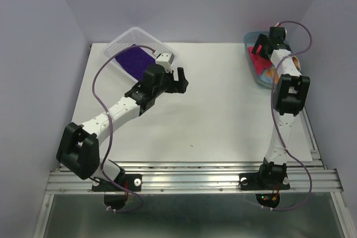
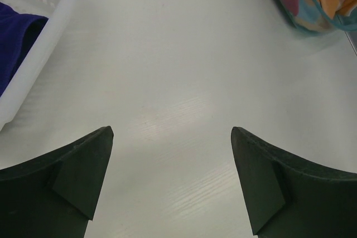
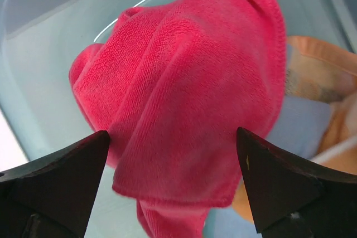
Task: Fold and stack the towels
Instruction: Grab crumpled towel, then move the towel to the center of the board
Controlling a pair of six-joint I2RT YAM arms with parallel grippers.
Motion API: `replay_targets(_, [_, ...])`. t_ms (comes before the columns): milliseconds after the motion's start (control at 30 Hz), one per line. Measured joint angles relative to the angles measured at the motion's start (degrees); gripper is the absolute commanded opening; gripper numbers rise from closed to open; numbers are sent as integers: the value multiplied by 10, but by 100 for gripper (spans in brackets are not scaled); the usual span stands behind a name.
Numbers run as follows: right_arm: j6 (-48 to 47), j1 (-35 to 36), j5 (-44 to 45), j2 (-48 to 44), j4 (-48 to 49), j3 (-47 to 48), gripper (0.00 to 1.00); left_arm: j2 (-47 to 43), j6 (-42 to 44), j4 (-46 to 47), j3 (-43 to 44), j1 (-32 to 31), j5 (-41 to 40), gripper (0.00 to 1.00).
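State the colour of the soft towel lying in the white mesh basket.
The soft towel is dark purple; the top external view shows it best.

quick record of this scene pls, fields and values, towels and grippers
purple towel: in the white basket, far left
pink towel: bunched in the teal bin, far right
orange towel: in the bin, partly under pink towel
left gripper: open, empty, over bare table
right gripper: open, over pink towel

a robotics lab cell: white table (image 1: pixel 223 115), plain walls (image 1: pixel 195 4), aluminium rail (image 1: pixel 195 174).
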Motion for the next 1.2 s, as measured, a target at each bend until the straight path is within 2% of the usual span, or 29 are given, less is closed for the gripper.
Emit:
replay_targets(33, [-4, 0, -7, 20, -4, 17, 97, 0, 0, 3, 0, 0, 0, 99])
replay_targets(100, [-11, 0, -16, 42, -6, 32, 74, 1, 0, 6, 0, 0, 0, 99])
replay_targets(133, [-12, 0, -19, 45, -9, 32, 59, 2, -1, 6, 0, 0, 0, 99])
replay_targets(167, [-17, 0, -22, 46, -12, 32, 31, 3, -1, 6, 0, 0, 0, 99])
replay_targets(233, [-22, 0, -24, 45, -12, 32, 16, 9, -3, 7, 0, 0, 0, 99])
replay_targets(267, [-20, 0, -23, 42, -10, 31, 12, 10, -3, 7, 0, 0, 0, 99])
replay_targets(433, [-33, 0, -7, 11, -8, 26, 15, 29, -6, 4, 0, -7, 1, 99])
replay_targets(567, [-46, 0, 13, -52, -12, 15, 15, 26, -7, 5, 0, -17, 0, 99])
replay_targets(800, [-54, 0, -19, -243, 1, -12, 17, -15, -16, 6, -9, -29, -10, 99])
replay_targets(933, [-47, 0, -79, -318, 5, -12, 16, -49, -21, 6, -20, -34, -15, 99])
replay_targets(1067, [-24, 0, -196, -343, -1, -13, 16, -89, -31, 7, -39, -35, -24, 99])
replay_targets(1200, [2, 20, -321, -370, -5, -56, 20, -127, -49, 7, -62, -37, -37, 99])
